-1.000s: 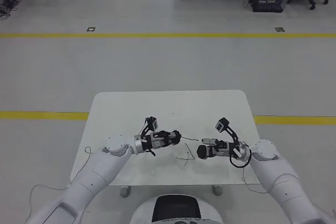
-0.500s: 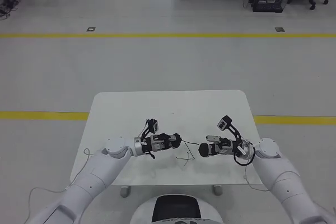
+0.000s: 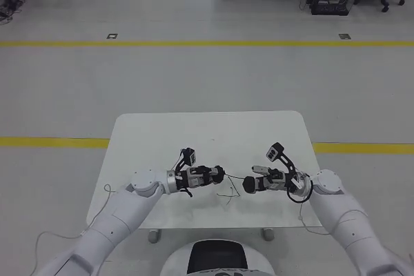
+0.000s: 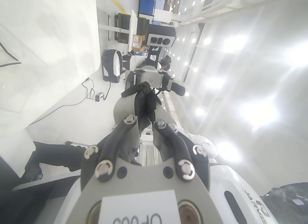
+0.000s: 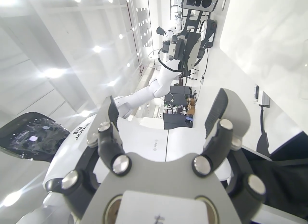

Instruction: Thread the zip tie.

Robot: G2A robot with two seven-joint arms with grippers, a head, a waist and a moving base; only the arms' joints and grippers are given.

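Observation:
A thin black zip tie (image 3: 233,176) hangs above the white table (image 3: 159,138), running from my left gripper (image 3: 219,172) toward my right gripper (image 3: 247,185). The left gripper (image 4: 144,97) is shut, with the tie's dark end pinched at its fingertips. Just past the strap's free end, the right gripper (image 5: 168,107) stands open, its two fingers wide apart and nothing between them. Both grippers face each other over the table's near middle, a short gap apart. A second black strap (image 3: 229,192), bent in a V, lies on the table below them (image 4: 10,57).
The table's front edge (image 3: 193,226) runs close under both arms. Yellow floor lines (image 3: 48,142) pass beside and behind the table. Bare tabletop extends toward the back (image 3: 207,127).
The left gripper has shifted slightly right and the right gripper slightly up and toward it, narrowing the gap between them. The V-shaped strap on the table has stayed put.

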